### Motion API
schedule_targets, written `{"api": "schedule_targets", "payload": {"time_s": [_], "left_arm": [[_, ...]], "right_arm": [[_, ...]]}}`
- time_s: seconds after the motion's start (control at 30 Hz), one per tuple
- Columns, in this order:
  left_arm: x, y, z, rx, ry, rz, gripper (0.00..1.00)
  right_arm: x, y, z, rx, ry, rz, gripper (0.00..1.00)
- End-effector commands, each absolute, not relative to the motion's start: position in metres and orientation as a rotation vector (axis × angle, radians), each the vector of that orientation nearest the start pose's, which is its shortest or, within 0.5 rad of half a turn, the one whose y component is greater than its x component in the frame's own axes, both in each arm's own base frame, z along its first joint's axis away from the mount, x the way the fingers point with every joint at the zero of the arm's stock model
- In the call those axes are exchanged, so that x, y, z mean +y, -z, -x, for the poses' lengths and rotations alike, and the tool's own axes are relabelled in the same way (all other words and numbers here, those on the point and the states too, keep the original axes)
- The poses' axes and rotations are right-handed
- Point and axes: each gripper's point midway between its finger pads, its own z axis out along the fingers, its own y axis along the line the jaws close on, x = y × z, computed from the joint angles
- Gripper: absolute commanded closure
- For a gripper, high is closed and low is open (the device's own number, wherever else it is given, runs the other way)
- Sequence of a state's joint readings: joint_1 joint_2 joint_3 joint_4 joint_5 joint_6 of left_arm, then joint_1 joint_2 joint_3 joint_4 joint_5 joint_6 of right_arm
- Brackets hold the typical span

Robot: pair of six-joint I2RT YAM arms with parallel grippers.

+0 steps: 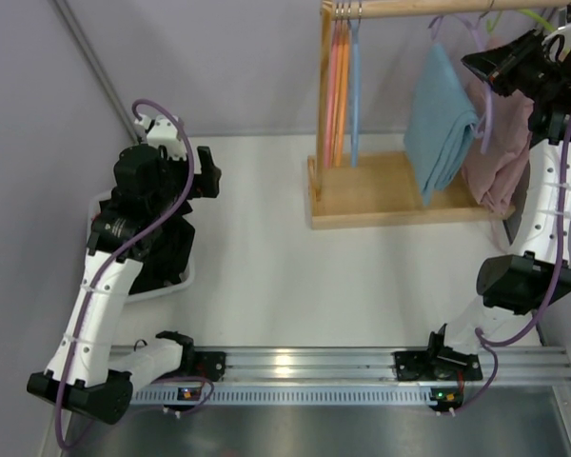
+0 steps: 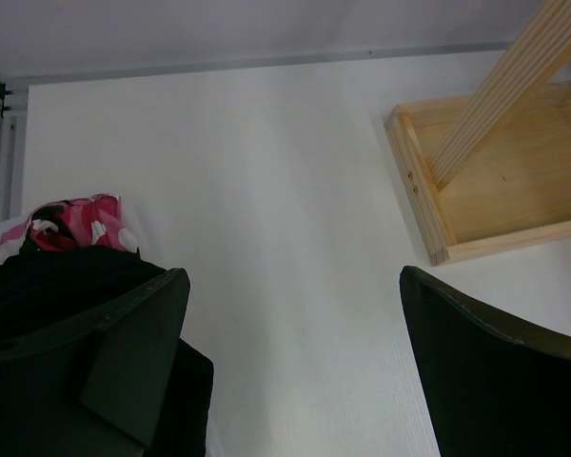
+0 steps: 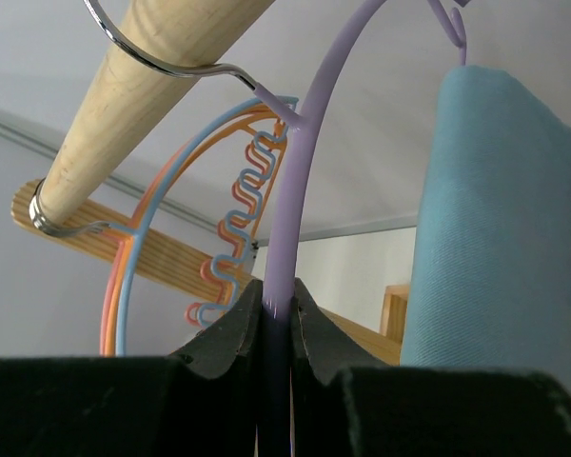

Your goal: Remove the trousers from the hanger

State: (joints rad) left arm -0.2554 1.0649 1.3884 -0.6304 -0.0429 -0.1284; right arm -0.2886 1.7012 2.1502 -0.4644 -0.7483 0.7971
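L gripper (image 2: 295, 357) sat slack, jaws wide apart with nothing between them, high over the table (image 2: 295, 171) beside a heap of dark clothes (image 2: 38, 295). It was well away from the rack, so no help if things slid. R gripper (image 3: 276, 319) was clamped tight on the thin curved arm of the lavender hanger (image 3: 300, 181). Teal trousers (image 3: 500, 248) hung on that hanger, I took it, just beside the pinch but not in it.

Risk as I judged it: I had the hanger, not the cloth. Any pull could drag hanger + trousers together off the rail (image 3: 138, 90). The thin plastic could also twist in the pinch and swing into the empty hangers (image 3: 224, 257) next along. A hard sideways tug might tip the rack too.

R wrist cam showed the pinch itself & a wire hook over the rail; in the top cam the arm hid that. Top cam alone gave the trousers' full hang, the pink garment (image 1: 500, 157) beside them, and how far apart the arms stood. L wrist cam alone showed a pink-red patterned cloth (image 2: 76, 219) on the heap.
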Motion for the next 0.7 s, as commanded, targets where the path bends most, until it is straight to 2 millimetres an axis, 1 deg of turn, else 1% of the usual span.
{"api": "schedule_targets", "payload": {"time_s": [0.0,0.17,0.33,0.43,0.5,0.53,0.63,0.67], "left_arm": [[-0.079,-0.401,-0.321,1.757,0.231,-0.078,0.02],[-0.081,-0.404,-0.320,1.719,0.246,-0.086,0.02],[-0.083,-0.407,-0.321,1.706,0.262,-0.085,0.02],[-0.084,-0.408,-0.320,1.701,0.268,-0.094,0.02],[-0.085,-0.412,-0.318,1.683,0.266,-0.115,0.02],[-0.091,-0.413,-0.316,1.675,0.290,-0.148,0.02],[-0.095,-0.416,-0.313,1.642,0.300,-0.192,0.02],[-0.096,-0.413,-0.313,1.643,0.299,-0.208,0.02]], "right_arm": [[0.045,-0.644,-0.369,1.215,-0.880,0.092,1.00],[0.045,-0.657,-0.356,1.167,-0.850,0.110,1.00],[0.040,-0.665,-0.352,1.135,-0.810,0.088,1.00],[0.040,-0.669,-0.346,1.124,-0.802,0.095,1.00],[0.040,-0.666,-0.341,1.138,-0.799,0.088,1.00],[0.041,-0.666,-0.339,1.138,-0.796,0.087,1.00],[0.043,-0.655,-0.331,1.165,-0.797,0.074,1.00],[0.044,-0.647,-0.327,1.185,-0.797,0.062,1.00]]}}
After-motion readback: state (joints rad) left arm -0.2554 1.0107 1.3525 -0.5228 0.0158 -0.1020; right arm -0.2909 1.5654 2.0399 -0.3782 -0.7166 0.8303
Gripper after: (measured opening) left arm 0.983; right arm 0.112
